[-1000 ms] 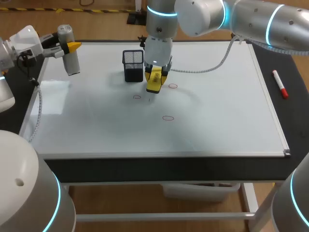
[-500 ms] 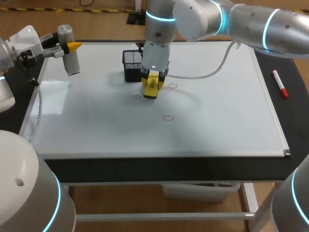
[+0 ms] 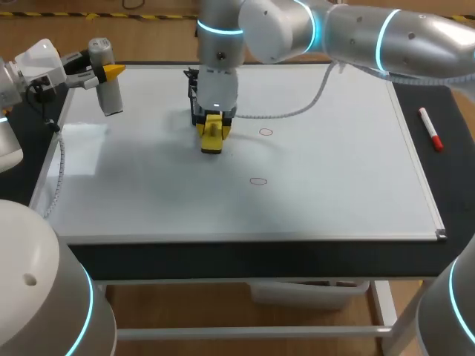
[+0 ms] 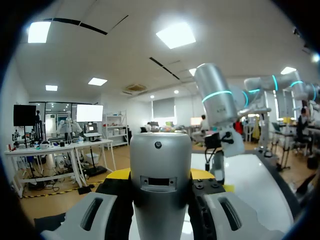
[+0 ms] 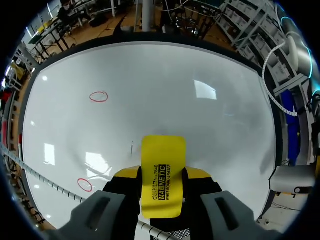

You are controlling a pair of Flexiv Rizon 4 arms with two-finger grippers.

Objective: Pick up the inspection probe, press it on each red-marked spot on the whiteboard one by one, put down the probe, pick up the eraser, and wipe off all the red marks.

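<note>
head / right arm: comes in from the right and reaches past the middle. The right pincer [image 3: 212,127] is clamped on the yellow eraser [image 3: 211,144], which sits face down on the whiteboard [image 3: 334,170], left of centre.
head / marks: two are showing. The upper red ring [image 3: 266,132] is near the eraser, apart from it. The lower red ring [image 3: 257,180] is further toward the front edge.
head / left arm: at the board's left edge. The left pincer [image 3: 104,72] is closed on the grey inspection probe [image 3: 109,95], which has not been set down.
head / other: a red marker [image 3: 430,129] lies on the dark desk [image 3: 453,170], right of the board.
left wrist: the probe [image 4: 160,155] stands between the fingers, with both yellow tips against its sides. Firm hold.
right wrist: the eraser [image 5: 163,150] is gripped from two sides. The near ring [image 5: 85,185] is just beside the pincer and the far ring [image 5: 98,96] is well ahead. Neither is under the eraser.
progress: probing looks finished and wiping is underway, but the probe put-down was skipped.
left to do: at least two rings to wipe. Can't tell whether anything is under the eraser.
</note>
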